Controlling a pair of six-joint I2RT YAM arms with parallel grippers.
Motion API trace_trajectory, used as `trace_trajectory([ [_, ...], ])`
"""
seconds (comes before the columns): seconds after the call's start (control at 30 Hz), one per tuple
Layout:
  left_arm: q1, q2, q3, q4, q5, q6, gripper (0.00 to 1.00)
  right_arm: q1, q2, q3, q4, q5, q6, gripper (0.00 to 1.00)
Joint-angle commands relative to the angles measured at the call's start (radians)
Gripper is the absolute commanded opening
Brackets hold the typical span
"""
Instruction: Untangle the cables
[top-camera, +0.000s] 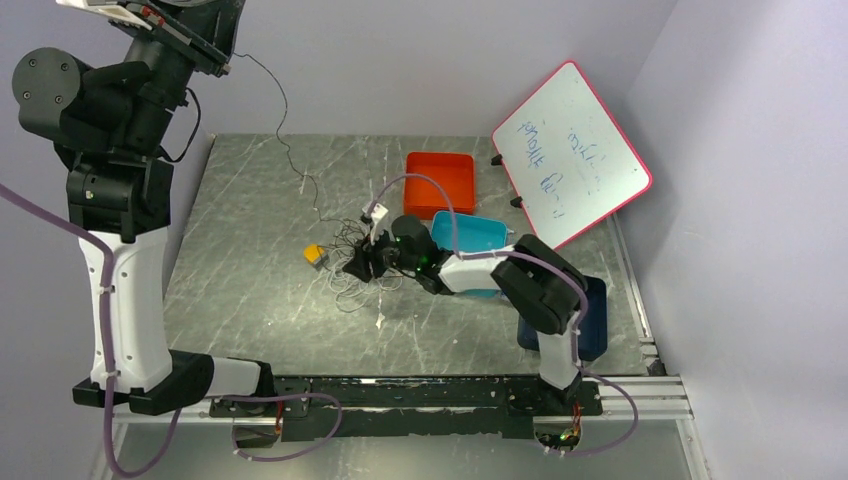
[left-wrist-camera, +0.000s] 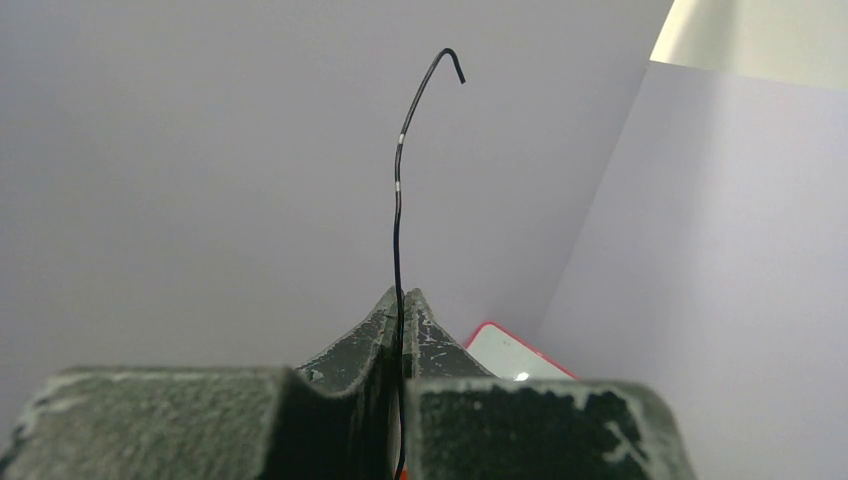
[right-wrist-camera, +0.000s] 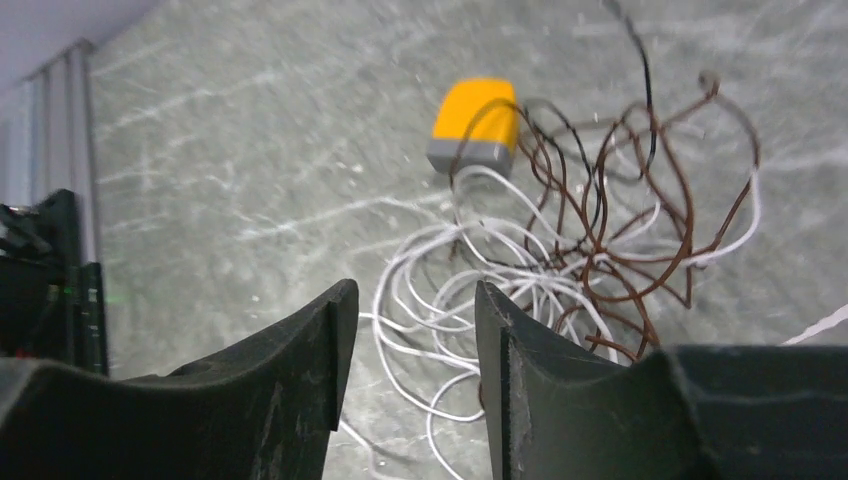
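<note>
From above: left pincer (top-camera: 222, 62) high at left, black cable (top-camera: 285, 140) running down-right into cables (top-camera: 350, 275) heaped on counter (top-camera: 250, 310); right pincer (top-camera: 360, 266) at heap.

Left wrist: clamped on black cable (left-wrist-camera: 398, 200), free end pointing up.

Right wrist: jaws parted, empty, over white and brown loops (right-wrist-camera: 560, 250).

Likely step: drawing black strand out; next calls for pinning heap.

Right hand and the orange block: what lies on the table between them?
Loops of white cable lie between the right hand and the orange block, on the grey table. The right wrist view shows this.
</note>
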Motion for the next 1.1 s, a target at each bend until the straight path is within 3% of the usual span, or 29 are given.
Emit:
trace_trajectory([
  [0.0,-0.005,-0.024,0.024,0.013,-0.049,0.039,0.07,0.003,-0.146,-0.031,0.052,-0.003,-0.034,0.52],
  [0.17,-0.005,-0.039,0.013,0.004,-0.053,0.049,0.07,0.003,-0.214,0.005,-0.017,-0.029,-0.095,0.62],
  [0.33,-0.005,-0.055,0.007,0.003,-0.050,0.054,0.07,-0.002,-0.149,0.141,-0.111,-0.031,-0.207,0.73],
  [0.6,-0.005,-0.068,0.008,-0.010,-0.041,0.058,0.07,-0.029,0.066,0.389,-0.206,-0.127,-0.267,0.73],
  [0.8,-0.005,-0.082,-0.001,-0.017,-0.043,0.057,0.07,-0.029,0.190,0.502,-0.176,-0.164,-0.206,0.58],
  [1.07,-0.005,-0.152,-0.094,-0.038,-0.124,0.108,0.07,-0.033,0.162,0.510,-0.108,-0.070,-0.173,0.24],
])
